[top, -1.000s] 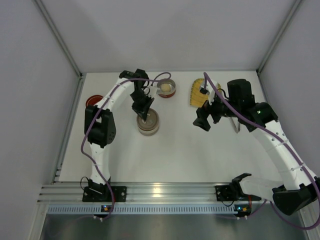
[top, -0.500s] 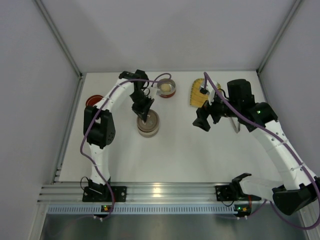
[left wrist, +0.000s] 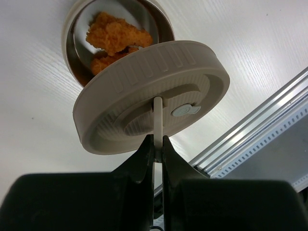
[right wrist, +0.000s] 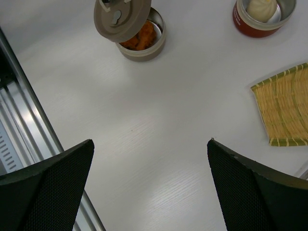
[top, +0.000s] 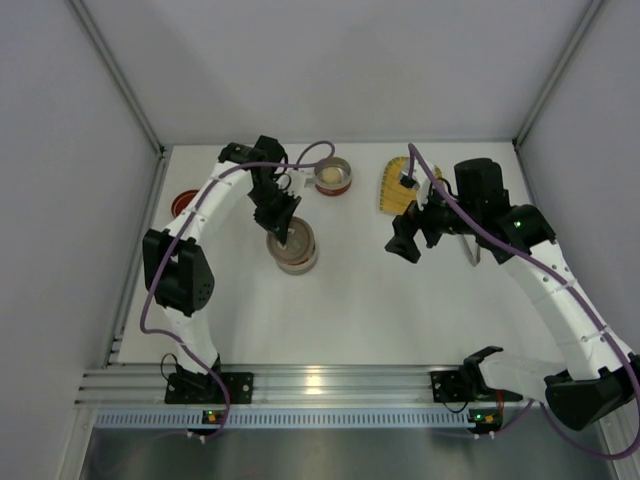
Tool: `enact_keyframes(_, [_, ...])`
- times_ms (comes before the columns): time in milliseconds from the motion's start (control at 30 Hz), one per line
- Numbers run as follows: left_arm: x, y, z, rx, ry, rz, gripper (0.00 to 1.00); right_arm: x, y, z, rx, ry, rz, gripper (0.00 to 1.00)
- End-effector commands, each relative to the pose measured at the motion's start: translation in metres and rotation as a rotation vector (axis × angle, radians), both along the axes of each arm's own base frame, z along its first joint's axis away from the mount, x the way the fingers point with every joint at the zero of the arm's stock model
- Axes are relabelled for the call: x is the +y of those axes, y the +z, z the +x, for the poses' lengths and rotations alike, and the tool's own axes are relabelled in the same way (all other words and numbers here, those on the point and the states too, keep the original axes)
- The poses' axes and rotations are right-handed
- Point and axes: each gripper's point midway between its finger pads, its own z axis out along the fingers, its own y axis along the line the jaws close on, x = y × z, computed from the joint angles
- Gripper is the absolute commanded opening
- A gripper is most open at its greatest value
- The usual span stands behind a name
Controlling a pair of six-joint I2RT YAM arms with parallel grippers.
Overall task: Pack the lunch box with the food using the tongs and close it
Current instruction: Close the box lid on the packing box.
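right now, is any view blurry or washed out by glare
Top view: sharp and evenly lit, one glare patch on the metal rail. Left wrist view: lid and orange food are crisp, but the left end effector is a dark, soft mass close to the lens. Right wrist view: sharp all over, even the right end effector shows its surface texture.

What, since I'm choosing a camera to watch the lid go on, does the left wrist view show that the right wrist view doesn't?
Only the left wrist view: the left gripper shut on the thin upright tab of the lid.
Only the right wrist view: the right gripper, open, the red tin holding a whitish bun, and a yellow woven tray.
Both: the lid tilted over the beige tin, not seated, with orange pieces inside.
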Motion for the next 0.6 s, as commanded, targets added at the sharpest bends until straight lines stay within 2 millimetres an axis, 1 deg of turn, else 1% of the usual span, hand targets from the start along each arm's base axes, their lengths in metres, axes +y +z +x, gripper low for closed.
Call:
enact_keyframes(0, [0.018, 0.002, -0.050, 0.179, -0.034, 0.062, 0.00, 0.001, 0.020, 0.004, -0.060, -0.001, 0.049, 0.99])
enact_keyframes(167, [0.018, -0.009, -0.048, 0.206, -0.048, 0.073, 0.00, 0.001, 0.017, 0.006, -0.051, -0.007, 0.046, 0.99])
enact_keyframes(333, [0.012, -0.011, -0.036, 0.203, -0.043, 0.060, 0.00, 0.000, 0.017, 0.006, -0.053, -0.010, 0.043, 0.99])
enact_keyframes(567, [0.007, -0.019, -0.026, 0.216, -0.043, 0.058, 0.00, -0.001, 0.013, 0.007, -0.053, -0.017, 0.041, 0.99])
